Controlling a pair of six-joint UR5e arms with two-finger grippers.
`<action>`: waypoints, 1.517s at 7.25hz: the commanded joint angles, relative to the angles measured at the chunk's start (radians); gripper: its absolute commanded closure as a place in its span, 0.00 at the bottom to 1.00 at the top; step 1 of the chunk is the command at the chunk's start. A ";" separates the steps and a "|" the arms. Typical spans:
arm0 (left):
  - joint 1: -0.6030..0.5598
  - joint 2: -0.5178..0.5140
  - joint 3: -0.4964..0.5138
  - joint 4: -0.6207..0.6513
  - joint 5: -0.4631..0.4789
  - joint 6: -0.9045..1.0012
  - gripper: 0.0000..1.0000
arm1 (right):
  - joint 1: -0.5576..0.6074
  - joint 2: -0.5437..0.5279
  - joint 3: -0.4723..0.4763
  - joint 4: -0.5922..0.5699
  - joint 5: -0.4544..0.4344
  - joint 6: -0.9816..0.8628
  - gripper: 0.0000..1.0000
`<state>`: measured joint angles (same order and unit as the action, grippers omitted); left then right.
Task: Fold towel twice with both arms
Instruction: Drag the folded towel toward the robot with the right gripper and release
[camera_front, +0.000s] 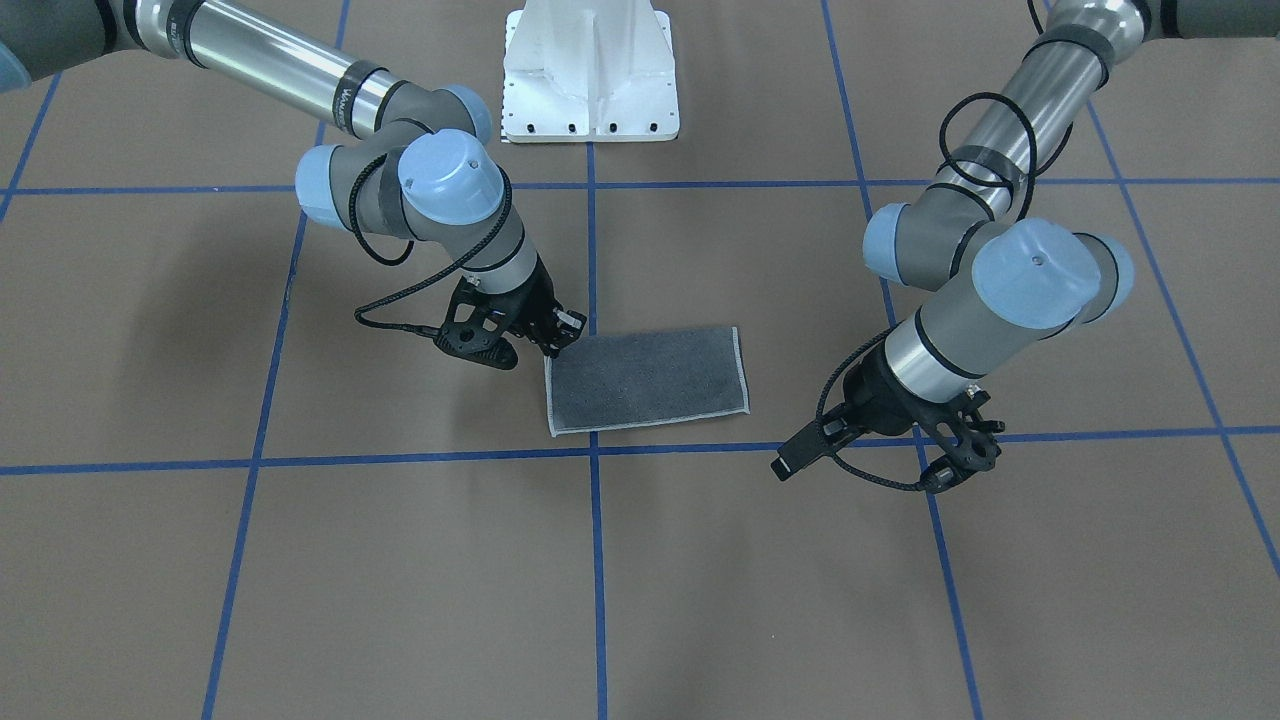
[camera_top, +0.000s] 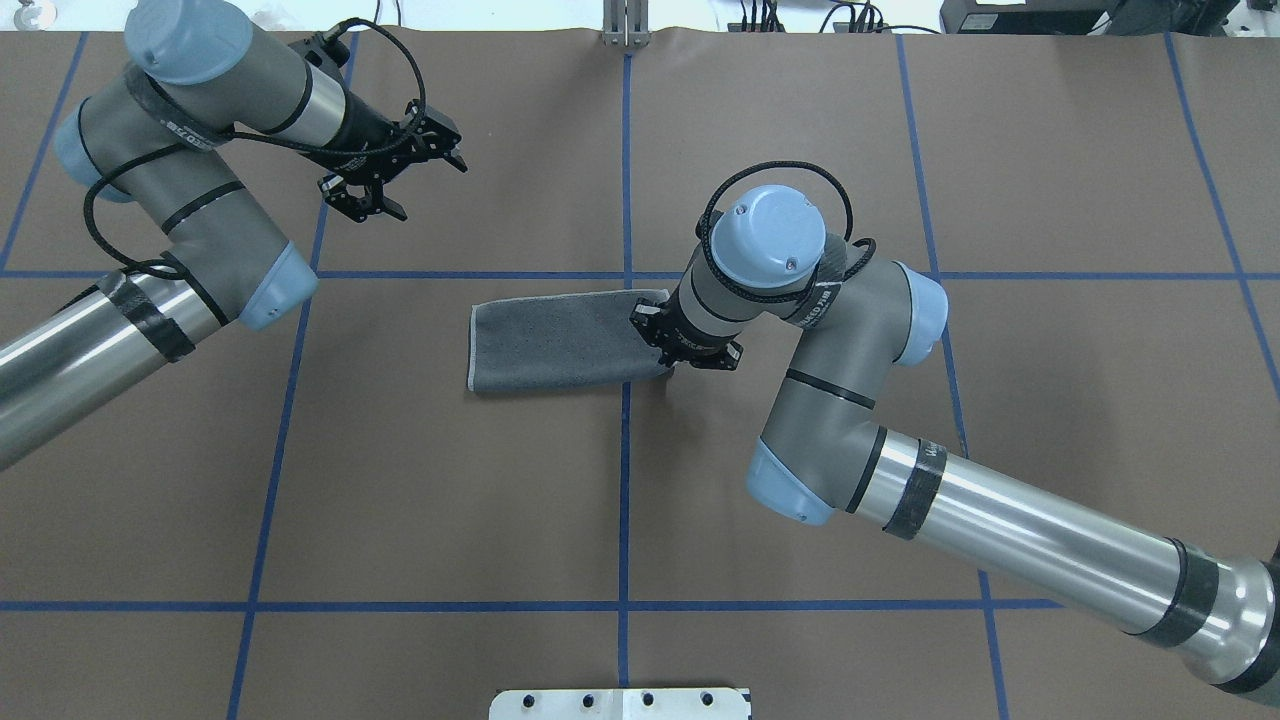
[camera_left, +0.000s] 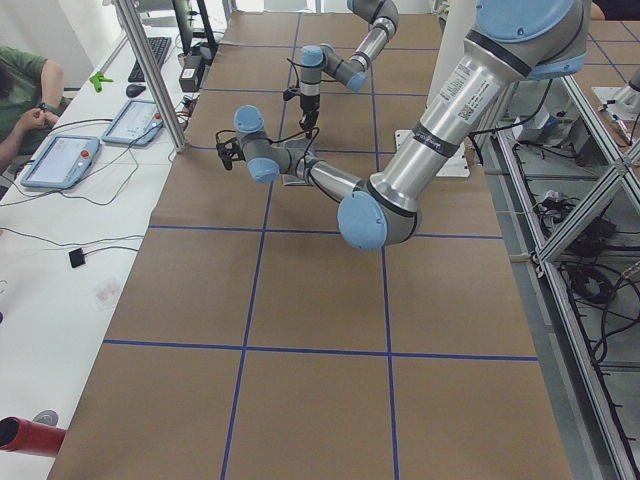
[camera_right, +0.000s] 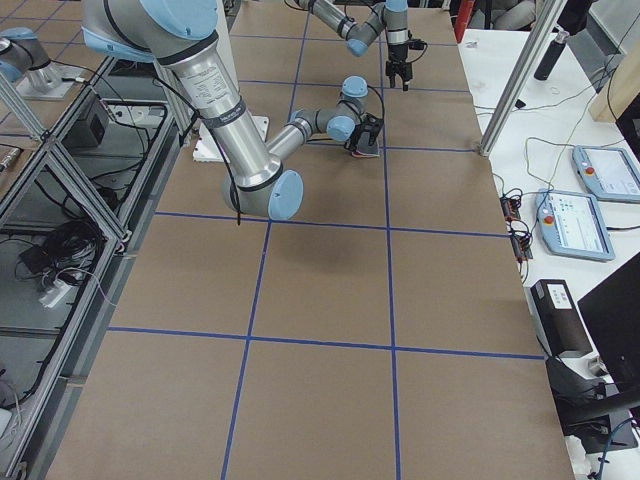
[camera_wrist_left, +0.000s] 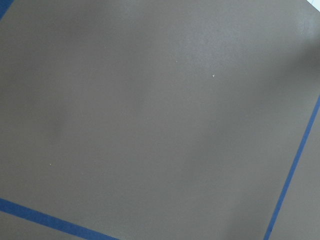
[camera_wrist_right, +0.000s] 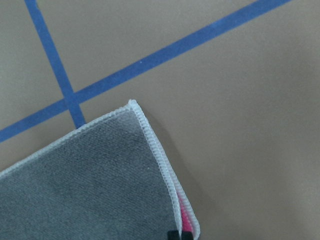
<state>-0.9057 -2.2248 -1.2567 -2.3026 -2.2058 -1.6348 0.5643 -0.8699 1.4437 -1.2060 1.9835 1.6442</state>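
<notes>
The towel lies flat near the table's middle, folded once into a rectangle with the dark grey face up and light grey edging. In the right wrist view a strip of the pink face shows between the layers at its short edge. My right gripper is down at a corner of that short edge, with its fingertips pinched on the towel's edge. My left gripper hangs open and empty above bare table, well away from the towel's far end.
Brown table cover with a blue tape grid. The white pedestal base stands at the robot's side of the table. The left wrist view shows only bare cover and tape. An operator and tablets are beyond the table's far edge in the exterior left view.
</notes>
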 joint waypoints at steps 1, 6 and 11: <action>-0.018 0.001 0.000 0.000 -0.006 0.003 0.00 | -0.006 -0.004 0.081 -0.001 0.093 0.000 1.00; -0.035 0.017 -0.001 -0.003 -0.006 0.016 0.00 | -0.283 0.121 0.103 0.005 -0.026 0.006 1.00; -0.035 0.036 -0.001 -0.006 -0.006 0.047 0.00 | -0.227 0.155 0.069 0.034 -0.028 0.045 0.00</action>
<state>-0.9399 -2.1895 -1.2580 -2.3086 -2.2120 -1.5894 0.3036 -0.7158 1.5077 -1.1723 1.9508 1.6775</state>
